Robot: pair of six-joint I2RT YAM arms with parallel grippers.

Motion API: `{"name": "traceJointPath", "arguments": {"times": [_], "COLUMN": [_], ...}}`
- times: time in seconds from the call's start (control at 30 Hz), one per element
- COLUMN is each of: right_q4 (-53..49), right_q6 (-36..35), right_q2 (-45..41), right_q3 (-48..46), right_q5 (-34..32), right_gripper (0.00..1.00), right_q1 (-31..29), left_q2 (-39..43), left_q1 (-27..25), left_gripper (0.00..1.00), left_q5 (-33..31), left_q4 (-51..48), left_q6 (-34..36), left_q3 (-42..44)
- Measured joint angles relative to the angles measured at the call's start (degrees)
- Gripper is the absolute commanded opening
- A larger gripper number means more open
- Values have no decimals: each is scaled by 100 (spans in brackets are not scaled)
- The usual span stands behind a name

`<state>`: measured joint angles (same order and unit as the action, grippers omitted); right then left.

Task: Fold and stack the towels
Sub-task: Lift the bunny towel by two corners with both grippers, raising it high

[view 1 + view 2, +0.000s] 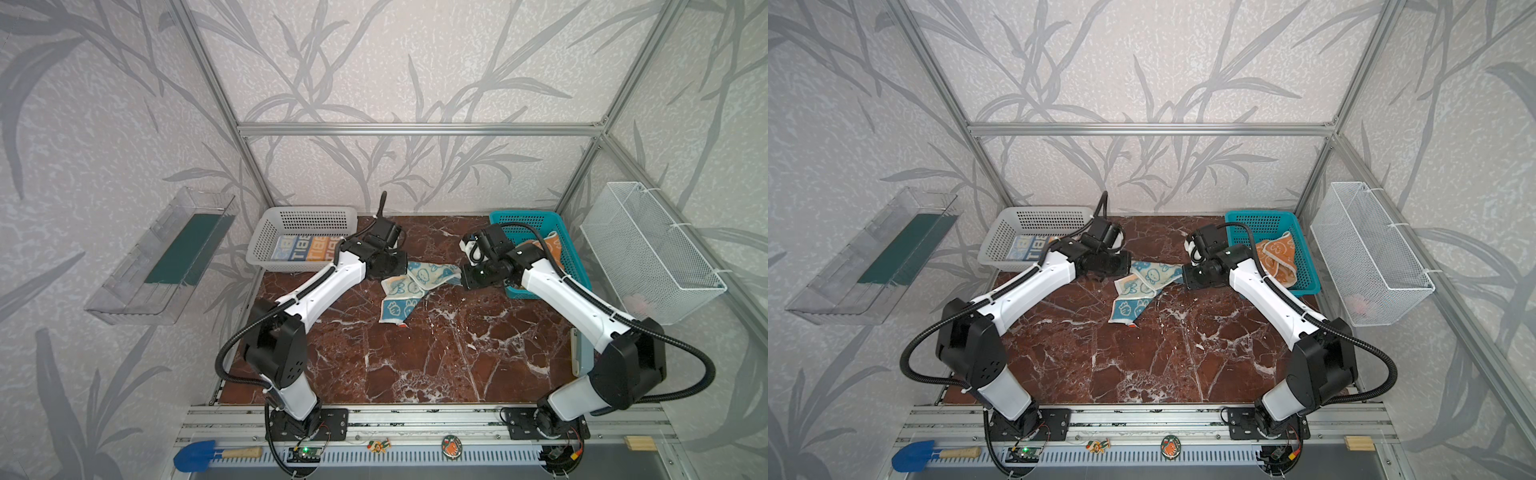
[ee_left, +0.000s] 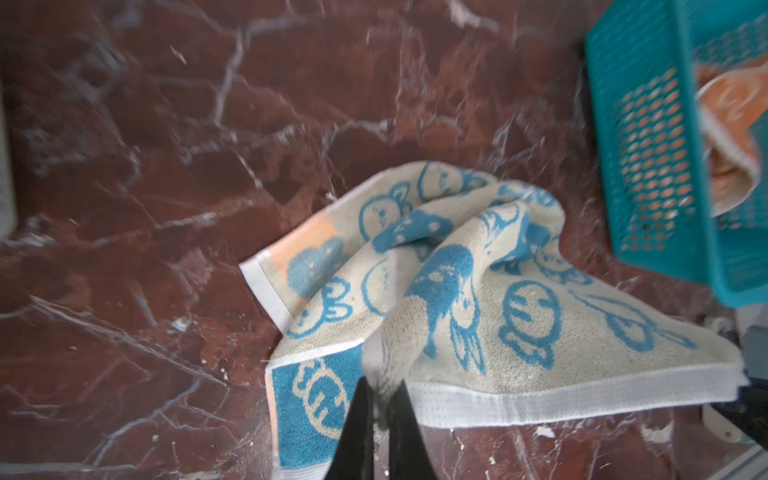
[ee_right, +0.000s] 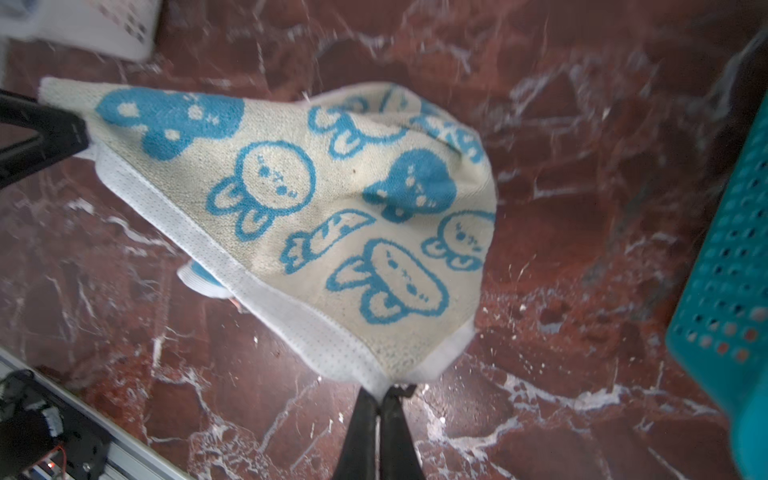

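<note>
Currently in hand: you are opening out the cream-and-blue towel [image 1: 409, 286] ahead of its first fold; the striped towel [image 1: 301, 248] lies flat in the grey basket [image 1: 309, 216], and the orange towel [image 1: 1277, 257] sits crumpled in the teal basket [image 1: 528, 220] behind the right pincer
Grip of left pincer [image 2: 380, 386]: pressed together on one end of the white hem, cloth bunched at its tips
Grip of right pincer [image 3: 380, 395]: pinching the other end of that hem; the towel sags between the two pincers and trails onto the marble [image 1: 436, 357] on their near side
Next move: by my reading, draw the pincers apart evenly until the hem runs taut, then lay the cloth flat
Hidden: in both top views the wrists cover both pincers
Hard to make out: the lower layers are twisted, so you cannot tell where the free corners lie
</note>
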<state>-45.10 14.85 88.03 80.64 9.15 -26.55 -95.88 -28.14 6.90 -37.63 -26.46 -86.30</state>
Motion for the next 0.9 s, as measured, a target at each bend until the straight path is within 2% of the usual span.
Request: {"name": "traceJointPath", "arguments": {"times": [0.3,0.6,0.77,0.9], "right_q4": [-450,-1027,-1272,-1287], "right_q6": [28,-162,-356,-479], "right_q2": [494,839,859,610], "right_q3": [2857,4815,5353,5123], "right_q5": [0,127,273,476], "right_gripper": [0,0,0,0], "right_q1": [103,98,94,94], "left_q2": [-208,-752,-625,-181], "left_q1": [616,931,929,905], "left_gripper": [0,0,0,0], "left_q5": [-166,-210,-122,-35], "left_q4": [-1021,-2026,-2179,-2177], "left_q6": [289,540,619,623], "left_q3": [-2841,-5574,-5755,-5313]}}
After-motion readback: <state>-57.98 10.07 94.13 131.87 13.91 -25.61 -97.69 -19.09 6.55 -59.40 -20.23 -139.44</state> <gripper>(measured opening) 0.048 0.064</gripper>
